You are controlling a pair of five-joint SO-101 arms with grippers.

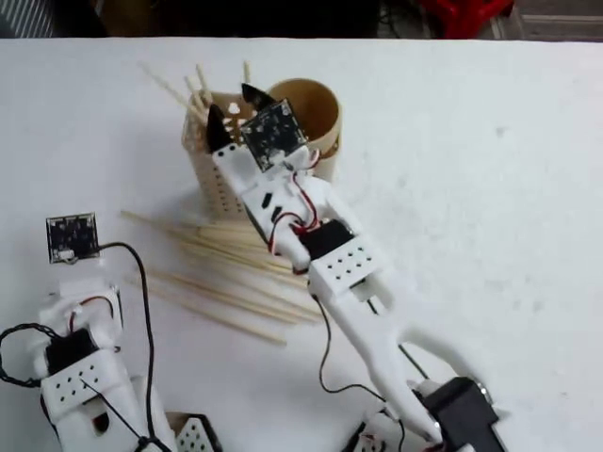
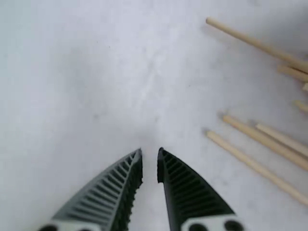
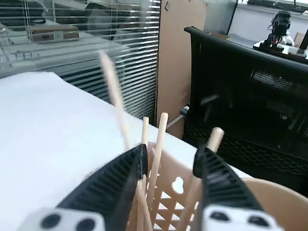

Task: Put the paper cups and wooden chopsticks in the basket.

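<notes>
A cream lattice basket (image 1: 219,174) stands at the back middle of the table with several wooden chopsticks (image 1: 188,89) sticking up out of it. A brown paper cup (image 1: 311,108) sits against its right side; whether it is inside or beside the basket I cannot tell. My right gripper (image 1: 236,108) hangs open just over the basket, its fingers either side of upright chopstick tips (image 3: 161,139) above the basket rim (image 3: 178,190). Loose chopsticks (image 1: 226,273) lie on the table in front of the basket. My left gripper (image 2: 149,161) is slightly open, low over bare table beside some chopsticks (image 2: 260,139).
The right arm (image 1: 349,273) stretches from the front edge across the loose chopsticks to the basket. The left arm (image 1: 75,358) sits at the front left corner. White table lies bare to the right and far left. A black chair (image 3: 250,96) stands beyond the table.
</notes>
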